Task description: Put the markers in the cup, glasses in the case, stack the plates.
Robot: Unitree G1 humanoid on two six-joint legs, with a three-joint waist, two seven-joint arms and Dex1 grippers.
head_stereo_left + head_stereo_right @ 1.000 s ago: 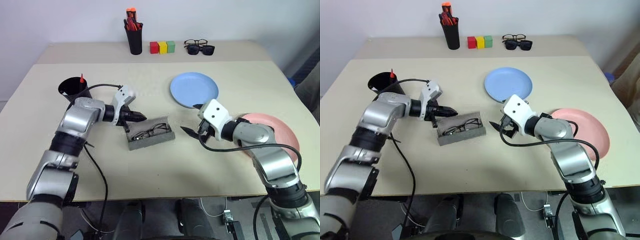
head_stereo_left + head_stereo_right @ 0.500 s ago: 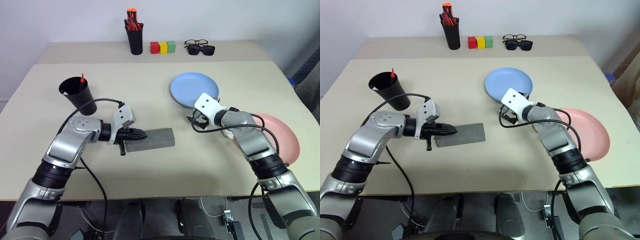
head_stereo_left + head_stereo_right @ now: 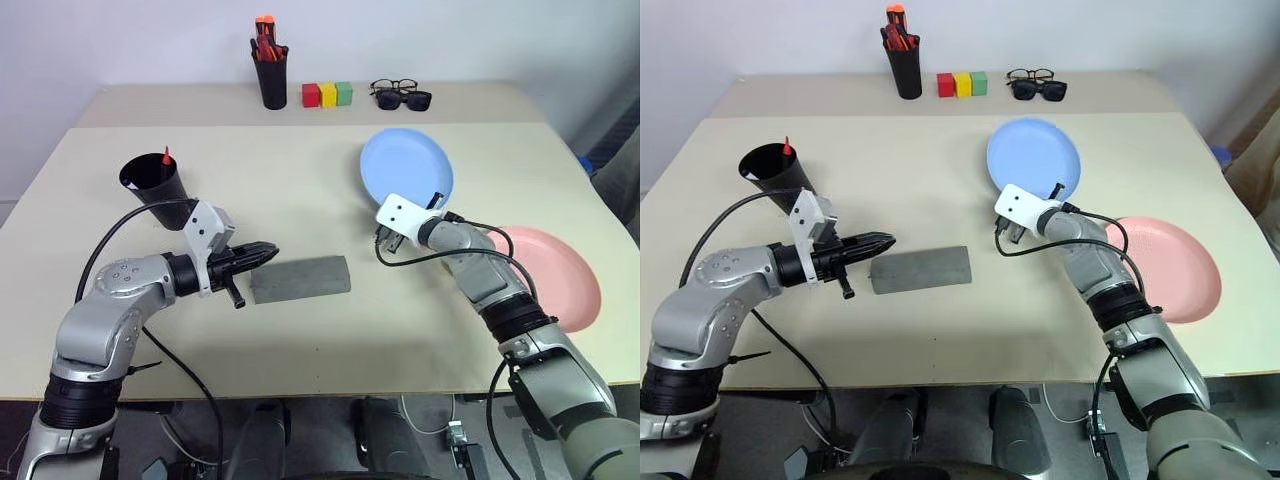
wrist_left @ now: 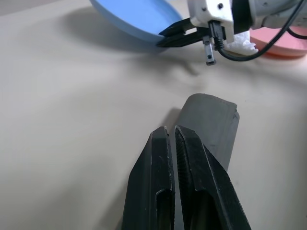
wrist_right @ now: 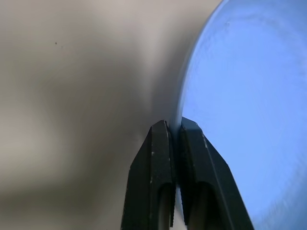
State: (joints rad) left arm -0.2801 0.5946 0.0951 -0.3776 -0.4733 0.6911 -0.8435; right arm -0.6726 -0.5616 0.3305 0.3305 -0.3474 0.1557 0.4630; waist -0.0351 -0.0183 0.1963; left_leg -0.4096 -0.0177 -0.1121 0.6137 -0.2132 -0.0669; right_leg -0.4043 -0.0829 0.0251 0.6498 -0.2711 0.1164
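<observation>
**Plate stacking under way — blue plate gripped at its rim**

The right gripper (image 5: 175,129) is clamped on the near rim of the light blue plate (image 3: 407,170), which stands tilted, its far edge off the table (image 3: 300,340). The pink plate (image 3: 555,275) lies flat just beyond the right forearm, near but apart from the blue one. In my judgement the stacking step is in hand; the next move calls for carrying the blue plate sideways over the pink one and lowering it level — a rim pinch could slip.

The left gripper (image 4: 171,136) is closed on nothing, its tips just beside the end of the closed grey case (image 3: 300,279). The black cup (image 3: 153,185) holds a red-capped marker (image 3: 165,156).
</observation>
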